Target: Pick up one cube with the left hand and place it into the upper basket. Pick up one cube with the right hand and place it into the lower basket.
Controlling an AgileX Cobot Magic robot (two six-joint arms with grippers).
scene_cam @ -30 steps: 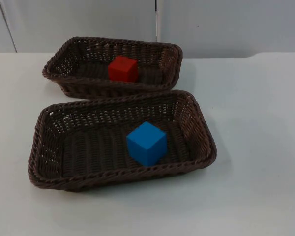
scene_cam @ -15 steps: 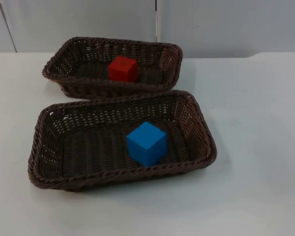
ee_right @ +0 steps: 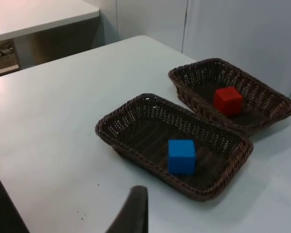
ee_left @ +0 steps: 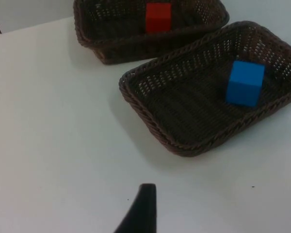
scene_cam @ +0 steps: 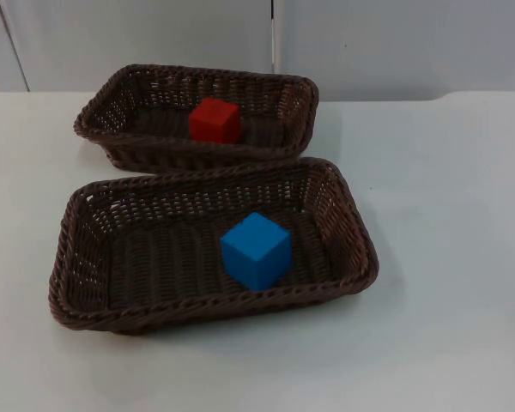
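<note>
We find both placements made, as far as these views let us judge. The red cube [scene_cam: 215, 120] sits inside the upper dark brown woven wicker basket [scene_cam: 112, 103], the one nearer the tabletop's [scene_cam: 446, 215] far edge by the grey partition wall [scene_cam: 395, 43]. The blue cube [scene_cam: 256, 250] rests on the floor of the lower dark brown woven wicker basket [scene_cam: 77, 292], which lies toward the near edge, its far rim touching or just beside the upper basket's near wall. Each cube sits flat and upright, free of any grip.

Our left hand [ee_left: 143, 208] hangs above bare tabletop, well apart from both baskets, looking across at them; one black fingertip is visible, so we cannot tell whether its fingers are apart or together. Our right hand [ee_right: 133, 208] is likewise drawn off over bare tabletop, well clear of the lower basket, and we cannot tell its state either. Neither carries anything we can see.

We judge that nothing is left to do but hold the arms clear.
</note>
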